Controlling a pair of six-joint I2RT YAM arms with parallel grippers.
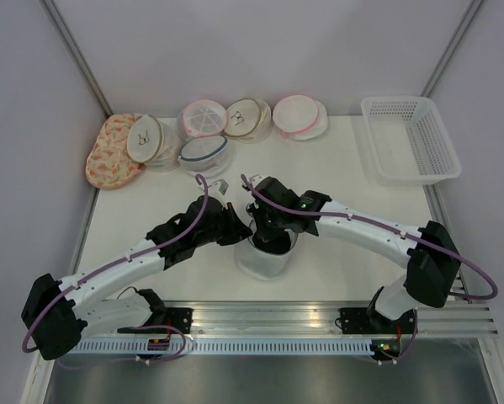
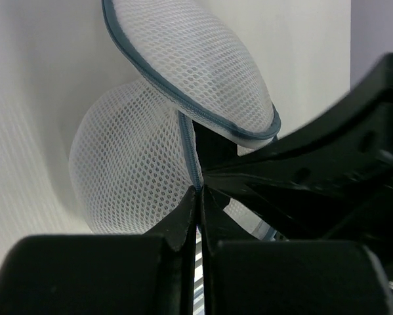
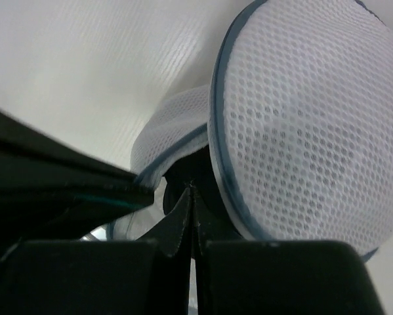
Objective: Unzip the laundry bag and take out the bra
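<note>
The laundry bag (image 1: 262, 257), white mesh with a grey-blue zipper rim, lies at the table's front centre with its two halves gaping apart (image 2: 130, 164) (image 3: 301, 131). My left gripper (image 1: 243, 231) (image 2: 200, 190) reaches in from the left and is shut on the bag's zipper rim. From the right, my right gripper (image 1: 268, 240) (image 3: 191, 189) pokes into the opening, its jaws pinched together in front of the black bra (image 3: 183, 172). Only a dark patch of the bra (image 2: 212, 141) shows between the mesh halves; the rest stays hidden inside.
A white plastic basket (image 1: 407, 139) stands at the back right. Along the back sit pink-rimmed mesh bags (image 1: 205, 118) (image 1: 300, 116), beige-rimmed ones (image 1: 250, 118) (image 1: 146, 139), another blue-rimmed bag (image 1: 204, 154) and a floral pouch (image 1: 113, 151).
</note>
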